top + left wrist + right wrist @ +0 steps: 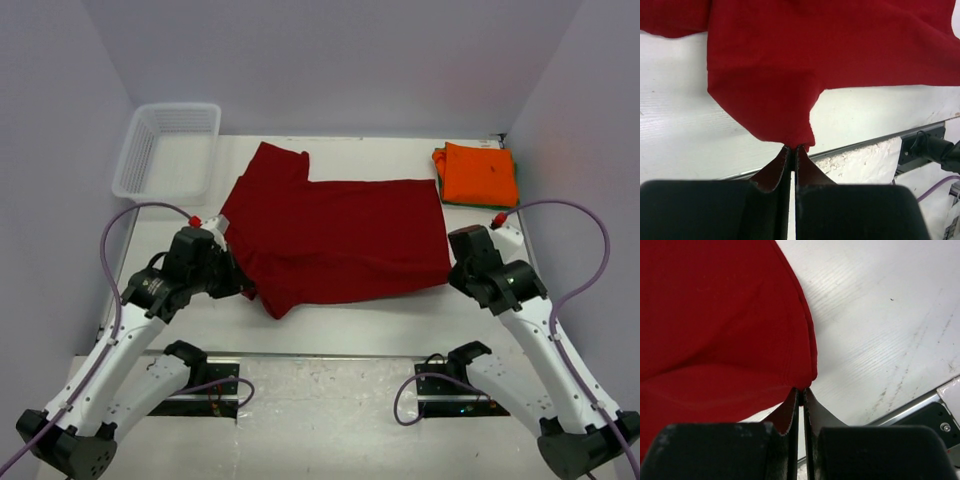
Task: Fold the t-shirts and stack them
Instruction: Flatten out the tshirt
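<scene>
Though overhead hides both pinches | left fingers (771,176) clamped on red t-shirt (815,60) | right fingers (785,416) likewise

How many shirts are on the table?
3. A red shirt lies spread in the middle. An orange shirt sits folded at the far right corner, on a green shirt showing just an edge. More could hide beneath.

Overhead; both wrists close on red shirt (340,235)

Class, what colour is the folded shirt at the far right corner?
The folded shirt is bright orange, clearest in the top external view.
</scene>
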{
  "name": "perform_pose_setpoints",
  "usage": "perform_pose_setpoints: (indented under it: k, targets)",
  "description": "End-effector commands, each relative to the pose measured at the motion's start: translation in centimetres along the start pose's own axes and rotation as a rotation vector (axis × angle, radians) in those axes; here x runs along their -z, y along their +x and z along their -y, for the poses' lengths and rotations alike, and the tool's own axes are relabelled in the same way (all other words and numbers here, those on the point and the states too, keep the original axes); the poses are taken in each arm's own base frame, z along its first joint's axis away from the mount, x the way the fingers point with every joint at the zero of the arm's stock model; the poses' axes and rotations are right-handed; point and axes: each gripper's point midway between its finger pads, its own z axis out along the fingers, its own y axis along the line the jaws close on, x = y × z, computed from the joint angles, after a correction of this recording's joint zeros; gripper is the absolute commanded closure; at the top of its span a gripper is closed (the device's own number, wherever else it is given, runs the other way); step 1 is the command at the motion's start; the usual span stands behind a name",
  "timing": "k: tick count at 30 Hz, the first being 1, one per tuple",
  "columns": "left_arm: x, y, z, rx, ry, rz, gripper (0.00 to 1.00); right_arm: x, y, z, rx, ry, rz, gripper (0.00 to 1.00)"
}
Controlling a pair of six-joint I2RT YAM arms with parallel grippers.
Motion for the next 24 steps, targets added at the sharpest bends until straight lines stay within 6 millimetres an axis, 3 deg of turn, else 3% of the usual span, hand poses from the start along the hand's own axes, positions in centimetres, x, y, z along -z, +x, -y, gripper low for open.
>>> perform_pose_setpoints:
  k: [1, 5, 8, 13, 16, 18, 19, 20, 22, 23, 24]
  targets:
    - [1.8, 0.4, 1.2, 0.030, 0.044, -0.003, 1.00, 0.3, -0.7, 0.7, -0.032, 0.066, 0.015, 1.00]
    - [2.5, 1.0, 1.0, 0.042, 0.066, 0.016, 1.00, 0.1, 0.0, 0.9, -0.013, 0.056, -0.002, 1.00]
    - [4.0, -0.6, 1.1, 0.010, 0.059, 0.112, 1.00, 0.6, -0.6, -0.5, 0.028, -0.044, 0.020, 1.00]
    - [8.1, -9.2, 3.4, -0.149, 0.052, 0.470, 1.00, 1.9, -4.6, -4.8, 0.122, -0.227, 0.152, 1.00]
    - [9.8, -14.2, 5.1, -0.253, 0.031, 0.636, 1.00, 5.1, -10.0, -9.1, 0.157, -0.374, 0.299, 1.00]
    - [10.9, -17.3, 6.7, -0.274, 0.029, 0.724, 1.00, 6.5, -12.9, -11.4, 0.167, -0.432, 0.389, 1.00]
    - [11.9, -18.7, 7.6, -0.278, 0.039, 0.770, 1.00, 6.3, -13.4, -12.8, 0.239, -0.450, 0.399, 1.00]
    - [12.5, -19.7, 8.3, -0.319, 0.036, 0.796, 1.00, 7.8, -15.4, -13.7, 0.232, -0.478, 0.450, 1.00]
    - [14.8, -22.4, 10.2, -0.347, 0.045, 0.884, 1.00, 9.2, -16.9, -15.5, 0.285, -0.526, 0.485, 1.00]
    - [15.7, -23.1, 10.8, -0.379, 0.047, 0.905, 1.00, 10.8, -18.5, -16.5, 0.287, -0.554, 0.521, 1.00]
    - [18.0, -24.1, 12.4, -0.397, 0.085, 0.950, 1.00, 11.9, -19.2, -16.8, 0.294, -0.575, 0.547, 1.00]
